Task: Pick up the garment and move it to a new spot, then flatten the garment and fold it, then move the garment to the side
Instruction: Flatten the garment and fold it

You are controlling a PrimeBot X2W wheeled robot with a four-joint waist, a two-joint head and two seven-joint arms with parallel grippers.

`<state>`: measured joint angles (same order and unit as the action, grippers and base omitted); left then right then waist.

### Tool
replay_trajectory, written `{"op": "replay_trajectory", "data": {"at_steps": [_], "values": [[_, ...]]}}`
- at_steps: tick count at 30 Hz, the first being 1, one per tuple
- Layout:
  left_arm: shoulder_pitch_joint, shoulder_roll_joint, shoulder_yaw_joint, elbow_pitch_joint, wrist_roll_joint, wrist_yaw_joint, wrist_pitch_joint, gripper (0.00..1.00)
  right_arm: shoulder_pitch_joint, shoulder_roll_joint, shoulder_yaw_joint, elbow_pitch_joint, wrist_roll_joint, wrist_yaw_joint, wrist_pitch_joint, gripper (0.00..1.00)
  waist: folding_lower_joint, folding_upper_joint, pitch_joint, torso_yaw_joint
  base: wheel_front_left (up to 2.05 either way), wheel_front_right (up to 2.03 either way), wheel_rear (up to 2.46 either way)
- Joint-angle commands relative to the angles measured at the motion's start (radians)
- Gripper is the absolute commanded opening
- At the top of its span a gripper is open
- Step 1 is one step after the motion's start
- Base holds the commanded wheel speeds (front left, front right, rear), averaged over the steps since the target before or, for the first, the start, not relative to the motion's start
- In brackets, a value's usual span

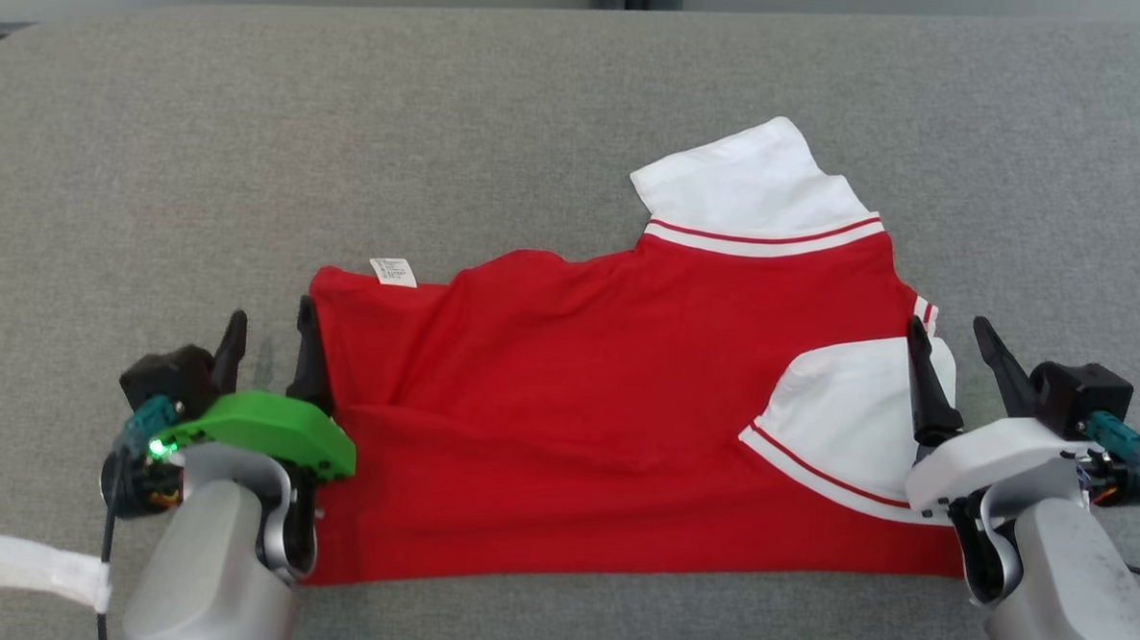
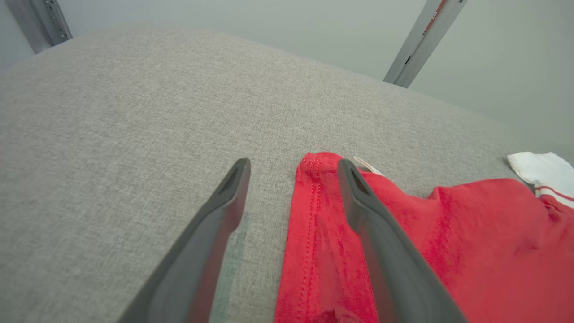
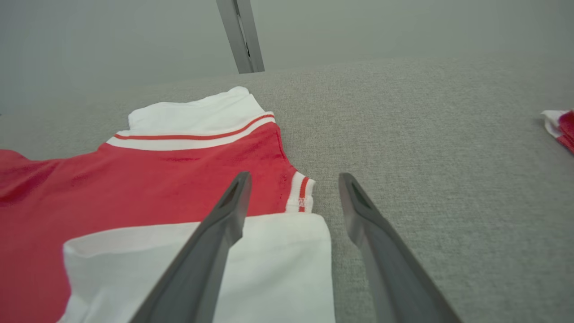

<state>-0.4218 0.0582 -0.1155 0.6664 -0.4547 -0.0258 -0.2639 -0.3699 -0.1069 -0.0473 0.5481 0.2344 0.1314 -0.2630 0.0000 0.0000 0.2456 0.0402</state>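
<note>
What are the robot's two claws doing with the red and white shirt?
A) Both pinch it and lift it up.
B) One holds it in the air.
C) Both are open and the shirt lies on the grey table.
C: the left gripper and right gripper both have fingers spread apart, and the shirt lies on the grey table.

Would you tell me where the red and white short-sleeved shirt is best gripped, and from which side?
Grip the red and white short-sleeved shirt at its ends: the stitched red hem from the left, the white sleeve from the right. It lies flat and sideways, so these free edges face outward; the open left tool and right tool straddle them.
</note>
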Motion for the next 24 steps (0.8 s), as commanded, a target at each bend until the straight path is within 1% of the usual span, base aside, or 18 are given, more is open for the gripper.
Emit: {"op": "replay_trajectory", "data": {"at_steps": [1,6,9,11,12,13,14,19,22,24], "values": [[-0.06,0.018,0.004,0.034,0.019,-0.011,0.0,1.0,-0.024,-0.004,0.009,0.005,-0.009,-0.002,-0.002,1.0,0.0,0.0,0.059,-0.019,0.0,0.0,0.0],[-0.184,0.027,-0.019,0.188,0.045,-0.032,0.0,1.0,-0.084,-0.013,0.045,0.018,-0.017,-0.002,-0.002,1.0,0.0,0.0,0.099,-0.03,0.0,0.0,0.0],[-0.223,0.025,-0.033,0.269,0.05,-0.046,0.0,1.0,-0.113,-0.021,0.063,0.028,-0.017,-0.002,-0.002,1.0,0.0,0.0,0.113,-0.033,0.0,0.0,0.0],[-0.245,0.025,-0.033,0.306,0.048,-0.046,0.002,1.0,-0.131,-0.026,0.075,0.035,-0.022,-0.002,-0.002,1.0,0.0,0.0,0.119,-0.033,0.0,0.0,0.0],[-0.253,0.027,-0.04,0.329,0.06,-0.045,0.002,0.59,-0.146,-0.031,0.083,0.042,-0.025,-0.002,-0.002,1.0,0.0,0.0,0.122,-0.032,0.0,0.0,0.0],[-0.258,0.026,-0.042,0.341,0.061,-0.046,0.002,0.4,-0.158,-0.034,0.088,0.048,-0.026,-0.002,-0.002,1.0,0.0,0.0,0.125,-0.031,0.0,0.0,0.0],[-0.264,0.025,-0.049,0.351,0.069,-0.049,0.002,0.0,-0.174,-0.041,0.095,0.058,-0.029,-0.002,-0.002,1.0,0.0,0.0,0.128,-0.028,0.0,0.0,0.0],[-0.295,0.019,-0.073,0.383,0.082,-0.059,0.005,0.0,-0.267,-0.077,0.128,0.12,-0.042,-0.002,0.014,1.0,0.0,0.0,0.14,-0.005,0.0,0.0,0.0],[-0.325,0.018,-0.07,0.338,0.094,-0.057,0.001,0.0,-0.361,-0.107,0.133,0.176,-0.049,-0.002,0.049,1.0,0.0,0.0,0.156,0.026,0.0,0.0,0.0],[-0.333,0.012,-0.064,0.291,0.099,-0.053,0.0,0.0,-0.421,-0.115,0.136,0.21,-0.051,-0.002,0.072,1.0,0.0,0.0,0.166,0.05,0.0,0.0,0.0]]}}
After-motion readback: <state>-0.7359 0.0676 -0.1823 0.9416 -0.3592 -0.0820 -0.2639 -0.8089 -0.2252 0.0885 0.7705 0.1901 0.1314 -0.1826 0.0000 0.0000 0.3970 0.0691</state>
